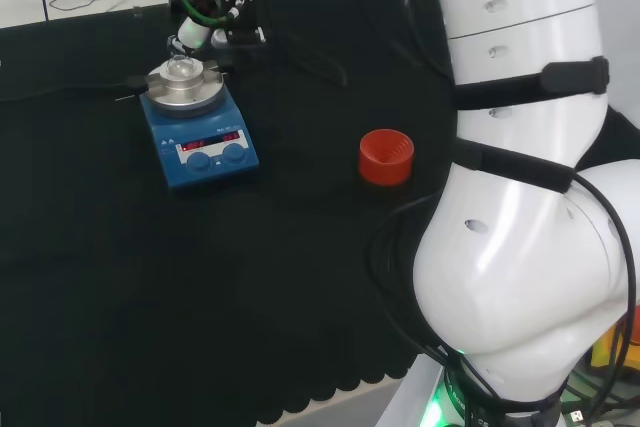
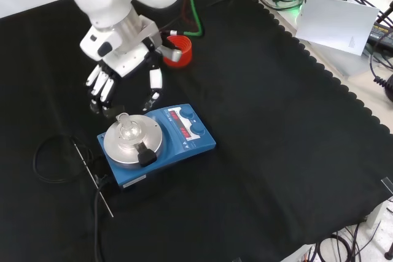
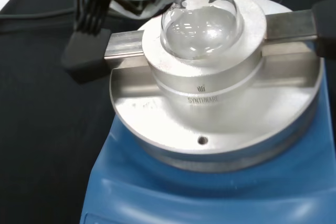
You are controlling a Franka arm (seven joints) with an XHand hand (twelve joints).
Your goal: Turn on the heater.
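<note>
The heater (image 1: 200,137) is a blue box with a round metal block on top, two blue knobs (image 2: 195,129) and a lit red display on its front panel. A clear round glass flask (image 3: 200,22) sits in the metal block (image 3: 210,93). In the front view the hand (image 2: 120,65) hangs just above and behind the heater (image 2: 156,142), fingers straight and spread, pointing down, holding nothing. In the head view the hand (image 1: 195,32) is beyond the block, close to the flask (image 1: 182,69).
A red ribbed ring stand (image 1: 386,156) sits on the black cloth to the heater's right in the head view. A black cable (image 2: 52,161) and a thin rod (image 2: 92,176) lie by the heater's left in the front view. Cables and a white sheet lie off the cloth.
</note>
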